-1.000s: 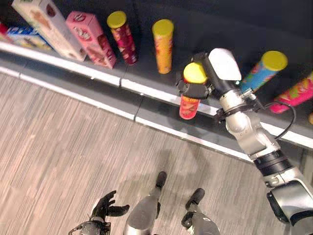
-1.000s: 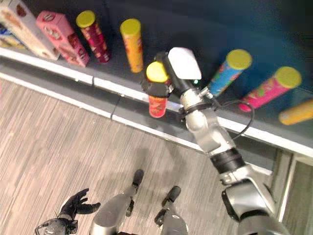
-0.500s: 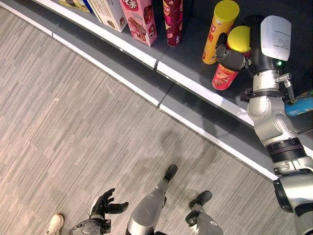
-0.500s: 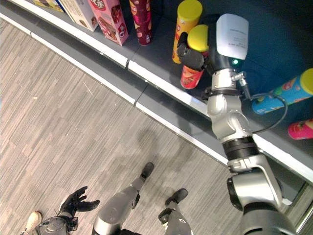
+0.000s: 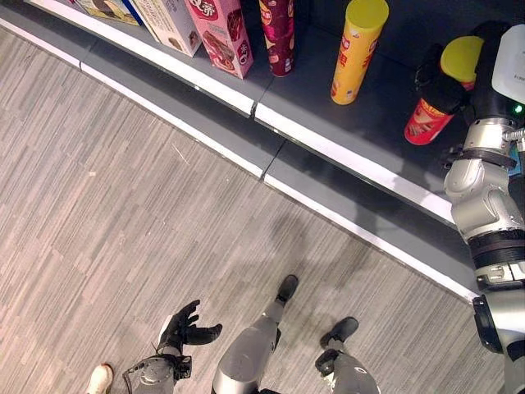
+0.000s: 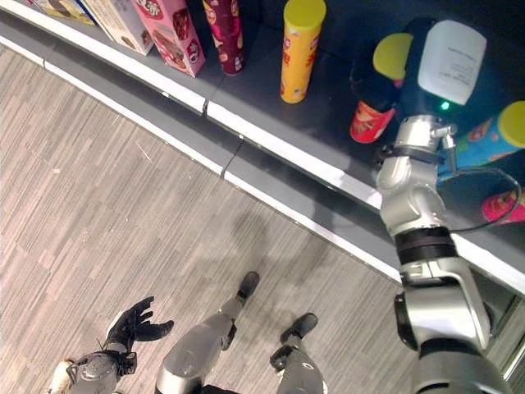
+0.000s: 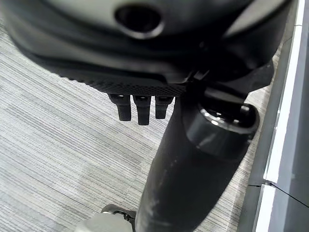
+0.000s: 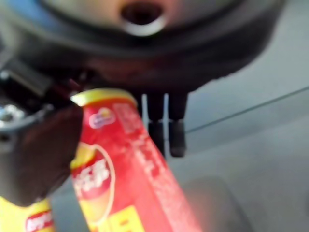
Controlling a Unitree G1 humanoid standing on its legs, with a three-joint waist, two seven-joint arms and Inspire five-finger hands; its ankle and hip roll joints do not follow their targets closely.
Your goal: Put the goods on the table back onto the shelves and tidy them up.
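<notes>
Right robot hand is up at the shelf, fingers & thumb wrapped round a red can w/ yellow lid, clamped on its upper part. The can leans, lid end toward the arm, red base down on or just above the dark shelf surface; can't tell if it's touching. Right wrist view shows the same can close up, thumb on one side, fingers curled past the other, grey shelf surface beyond. Near it on the shelf, toward robot's left, stands a yellow can, upright, apart from the held one. Further left a dark red can, then a pink box and a pale box, all in a row on the shelf. On the far side of the right arm a blue can w/ yellow lid & a pink can stand upright. White shelf edge strip runs across below the goods. Left robot hand hangs low over the grey wood-look floor, fingers loosely spread, holding nothing; left wrist view shows its fingers relaxed above the floor. A pale shoe of a person shows by the left arm.
</notes>
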